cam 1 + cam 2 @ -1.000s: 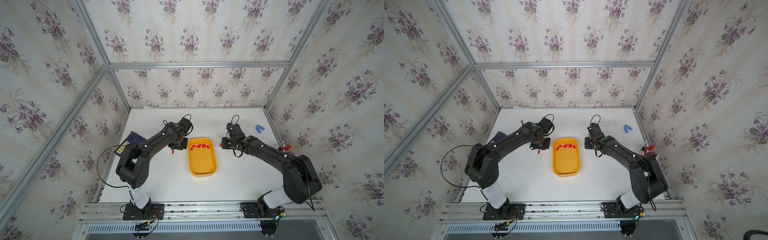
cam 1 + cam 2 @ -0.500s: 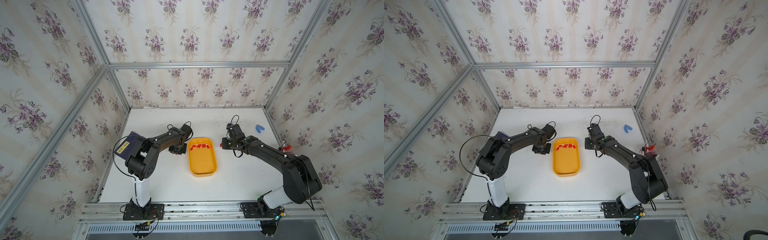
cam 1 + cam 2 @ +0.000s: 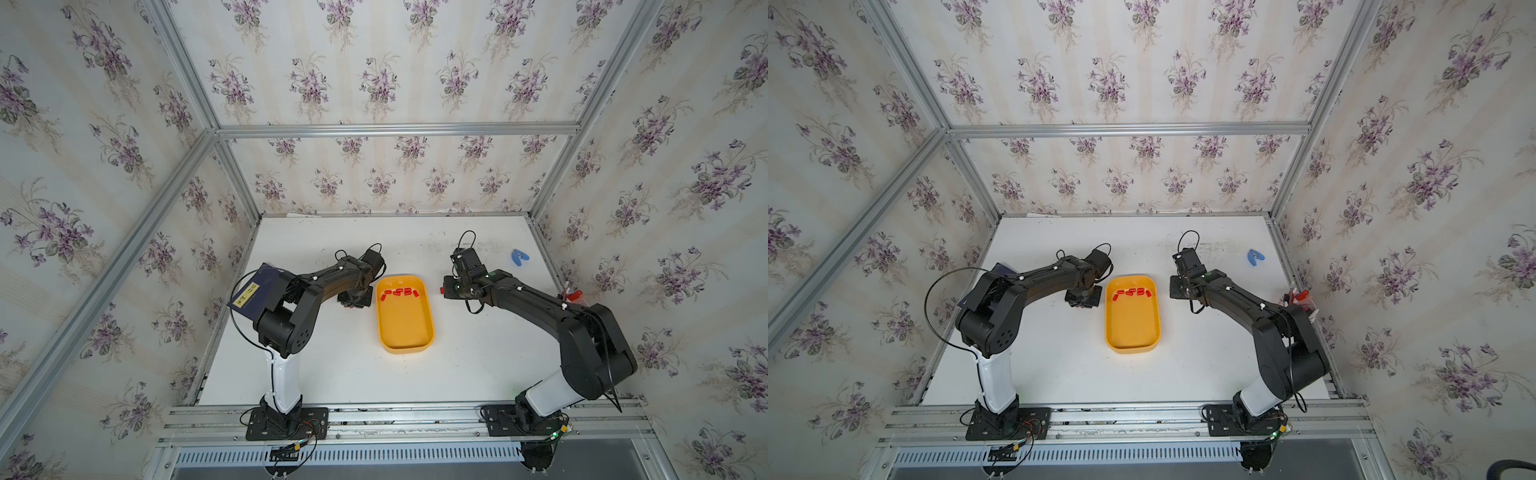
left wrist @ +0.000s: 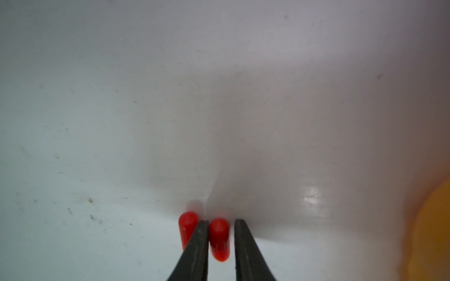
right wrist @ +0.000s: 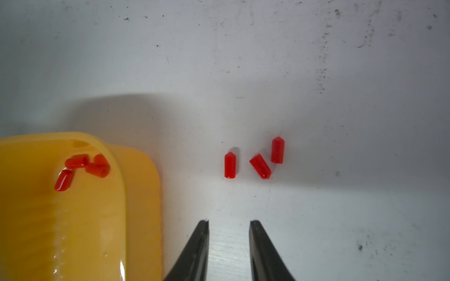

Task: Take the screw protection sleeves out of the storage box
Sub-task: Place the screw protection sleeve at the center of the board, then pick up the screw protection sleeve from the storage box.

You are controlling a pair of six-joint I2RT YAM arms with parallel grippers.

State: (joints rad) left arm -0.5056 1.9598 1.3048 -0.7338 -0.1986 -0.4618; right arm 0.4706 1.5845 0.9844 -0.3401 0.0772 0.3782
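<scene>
**Sleeves lying loose on both sides, more in the box**

Released at the left end effector: tips slightly parted astride 1 screw protection sleeve, flat on the worktop. Snug against a finger on one side, a slim gap on the other. Long axis in line with the fingers, rounded end pointing away from the wrist. Just outside that same finger, a second sleeve, parallel, same heading. Blurred yellow edge of the storage box off to the side, bare worktop ahead.

Released too at the right end effector: tips apart, nothing between them. Just ahead on the worktop, 3 loose sleeves: 2 lengthwise with the fingers, tapered ends away from the wrist, and the middle sleeve slanted between them. Beside these, a rounded corner of the box, with 4 bunched sleeves against its end wall, pointing different ways.

In both top views, box set lengthwise near to far, mid worktop, between the 2 arms. Along its far end wall, a row of sleeves; bare floor elsewhere. Left end effector just beside the left long wall, right end effector near the far right corner, apart from it. Wide free worktop around the near end. Farther out: dark booklet at the left edge, blue clip far right, clear bag at the right edge.
</scene>
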